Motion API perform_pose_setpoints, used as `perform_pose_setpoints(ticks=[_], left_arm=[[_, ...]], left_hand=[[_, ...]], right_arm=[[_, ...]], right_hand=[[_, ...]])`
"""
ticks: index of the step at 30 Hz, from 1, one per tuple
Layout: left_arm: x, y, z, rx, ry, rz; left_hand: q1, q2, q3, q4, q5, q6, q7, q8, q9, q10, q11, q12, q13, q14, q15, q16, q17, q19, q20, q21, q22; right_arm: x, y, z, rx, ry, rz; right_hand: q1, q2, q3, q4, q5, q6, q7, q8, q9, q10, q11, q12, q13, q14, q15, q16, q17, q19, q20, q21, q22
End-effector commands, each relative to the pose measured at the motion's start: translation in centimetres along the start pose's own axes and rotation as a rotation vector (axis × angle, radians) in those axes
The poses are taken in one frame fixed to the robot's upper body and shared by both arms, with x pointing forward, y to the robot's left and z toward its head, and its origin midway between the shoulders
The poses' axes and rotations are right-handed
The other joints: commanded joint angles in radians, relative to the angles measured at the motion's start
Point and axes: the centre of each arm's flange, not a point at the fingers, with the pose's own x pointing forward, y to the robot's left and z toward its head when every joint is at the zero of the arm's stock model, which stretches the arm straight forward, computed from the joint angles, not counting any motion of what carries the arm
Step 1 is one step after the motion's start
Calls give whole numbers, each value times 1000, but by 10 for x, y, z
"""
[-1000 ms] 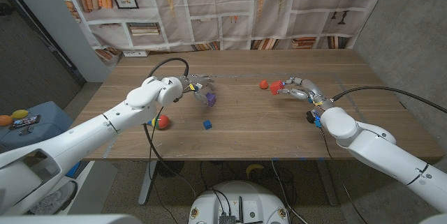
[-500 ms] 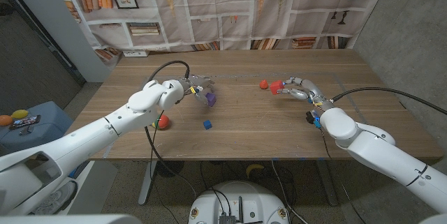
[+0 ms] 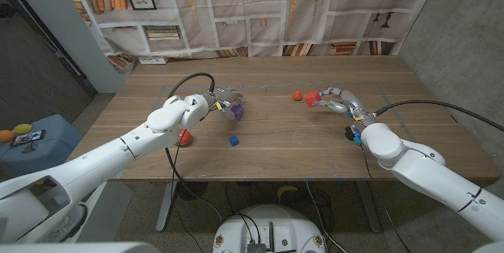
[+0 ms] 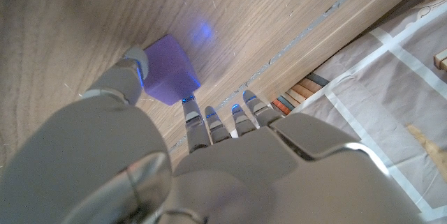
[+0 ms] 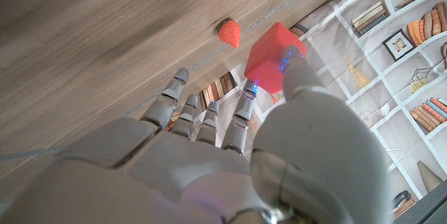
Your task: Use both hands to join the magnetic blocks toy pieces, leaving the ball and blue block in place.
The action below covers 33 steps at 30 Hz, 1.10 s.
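My left hand [image 3: 222,100] pinches a purple block [image 3: 237,111] between thumb and fingers, left of the table's middle and low over the wood. The left wrist view shows the purple block [image 4: 167,72] at my fingertips [image 4: 134,62], close to the tabletop. On the right side my right hand [image 3: 337,100] holds a red block [image 3: 313,98] at its fingertips. In the right wrist view the red block [image 5: 274,58] sits against the thumb, above the table. A small blue block [image 3: 234,139] lies nearer the front edge. A red and yellow ball [image 3: 184,135] lies partly behind my left forearm.
A small red strawberry-shaped toy [image 3: 297,94] lies on the table just left of the red block, and it appears as the strawberry toy [image 5: 229,33] in the right wrist view. A black cable [image 3: 189,73] loops over my left arm. A bookshelf-printed curtain [image 3: 252,9] hangs behind the table.
My left forearm has shifted slightly toward the front edge, covering more of the ball. Both hands keep their blocks in nearly the same places.
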Motion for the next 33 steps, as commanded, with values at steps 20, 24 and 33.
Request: perform_pose_setpoints(ticks=[20, 24, 33], left_arm=[[-3, -9, 2, 4, 48, 82], [-3, -9, 1, 9, 56, 91], [-3, -6, -3, 17, 69, 116]], left_hand=[[93, 11, -32, 4, 3, 188, 39, 29, 6, 104, -7, 1, 3, 122, -67, 5, 4, 96, -18, 3, 5], [106, 18, -39, 6, 4, 231, 44, 32, 7, 118, -8, -1, 3, 141, -71, 3, 5, 112, -19, 3, 6], [129, 35, -61, 8, 7, 364, 42, 49, 10, 155, -1, -4, 2, 174, -77, -1, 5, 154, -27, 5, 7]], right_arm=[[0, 1, 1, 13, -15, -14], [2, 1, 2, 13, -14, -16], [3, 1, 5, 7, -18, -15]], right_hand=[[8, 15, -8, 6, 7, 112, -58, 85, 42, 11, 3, -3, 0, 2, 2, 3, 6, 3, -3, 1, 4], [8, 16, -9, 6, 8, 112, -58, 85, 42, 11, 4, -3, 0, 2, 3, 3, 6, 3, -2, 1, 4], [7, 18, -13, 6, 8, 112, -58, 86, 42, 12, 3, -3, 0, 1, 1, 3, 7, 4, -3, 1, 4]])
